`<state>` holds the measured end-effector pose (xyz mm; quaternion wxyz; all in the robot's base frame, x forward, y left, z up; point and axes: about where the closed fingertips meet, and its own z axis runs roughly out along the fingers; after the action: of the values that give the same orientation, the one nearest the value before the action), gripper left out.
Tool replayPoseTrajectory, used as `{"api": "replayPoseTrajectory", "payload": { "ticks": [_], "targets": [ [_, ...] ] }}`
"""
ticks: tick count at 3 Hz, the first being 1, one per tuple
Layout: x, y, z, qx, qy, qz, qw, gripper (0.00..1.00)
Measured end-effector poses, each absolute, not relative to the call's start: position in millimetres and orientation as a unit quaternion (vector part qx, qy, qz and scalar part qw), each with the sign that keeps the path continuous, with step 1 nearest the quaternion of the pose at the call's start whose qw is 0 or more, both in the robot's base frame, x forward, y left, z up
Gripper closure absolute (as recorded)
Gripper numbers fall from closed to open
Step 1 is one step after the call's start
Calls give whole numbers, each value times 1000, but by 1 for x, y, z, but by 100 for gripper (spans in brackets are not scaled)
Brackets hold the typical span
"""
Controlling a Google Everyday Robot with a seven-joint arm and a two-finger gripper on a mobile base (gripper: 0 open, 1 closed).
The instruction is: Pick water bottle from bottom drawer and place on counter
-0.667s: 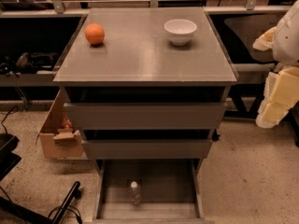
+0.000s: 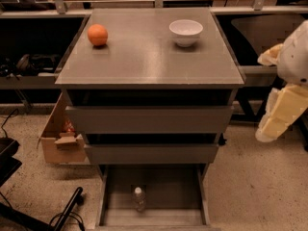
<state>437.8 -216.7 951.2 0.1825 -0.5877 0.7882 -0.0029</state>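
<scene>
Gripper (image 2: 268, 130) hangs rt of counter (image 2: 144, 59), angled down; water bottle (image 2: 139, 198) in bottom drawer (image 2: 171, 189).

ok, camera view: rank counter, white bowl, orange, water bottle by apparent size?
1. counter
2. white bowl
3. orange and water bottle: look alike; bottle sits lower, farther away, so unranked.
Claw hangs right of the counter.

The robot's arm (image 2: 294, 54) shows to the right of the counter (image 2: 144, 64) as a smooth, rounded white shell, with a small cream-yellow piece jutting from the side nearest the counter. Below that shell, right of the counter's front edge and lower than it, the gripper (image 2: 279, 114) is a blocky cream-yellow form with flat, angular faces. It ends in a paler, rounded tip.
</scene>
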Motion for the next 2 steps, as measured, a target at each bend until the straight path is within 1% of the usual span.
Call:
{"api": "replayPoseTrajectory", "payload": {
  "ticks": [1,2],
  "targets": [
    [420,-209,885,-575,783,70,225,0],
    [400,-194,799,-555,770,155,275,0]
  ]
}}
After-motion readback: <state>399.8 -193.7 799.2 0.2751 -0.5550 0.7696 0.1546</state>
